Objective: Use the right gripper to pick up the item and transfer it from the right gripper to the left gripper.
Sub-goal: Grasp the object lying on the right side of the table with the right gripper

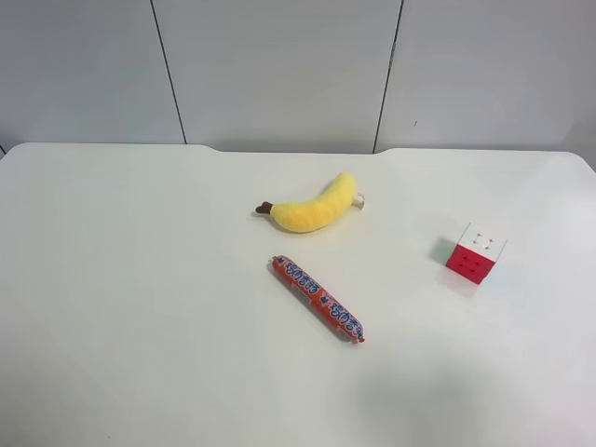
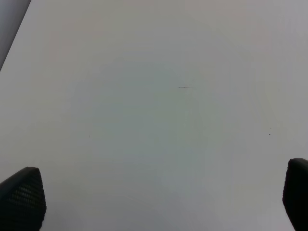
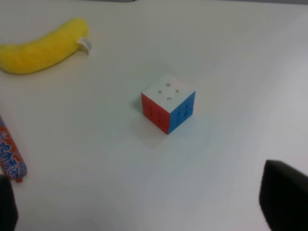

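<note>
A white table [image 1: 140, 326] with a plain matte top carries three things, none touching another. A yellow plush banana [image 1: 312, 209] lies near the middle toward the far edge, its brown stem end pointing to the exterior high view's left, and an orange-red sausage stick [image 1: 318, 299] lies on a slant nearer the camera. A small puzzle cube [image 1: 476, 252] sits flat well off to that view's right, white face up, red and blue on its sides.

Puzzle cube [image 1: 476, 252] white on top with small dots, red and blue sides, plush banana [image 1: 312, 209] yellow with brown tip and white tag, sausage stick [image 1: 317, 298] orange-red with blue-and-white lettering, white table [image 1: 140, 279], left gripper [image 2: 159, 204] black, its fingers [image 2: 21, 199] finely cross-hatched
</note>
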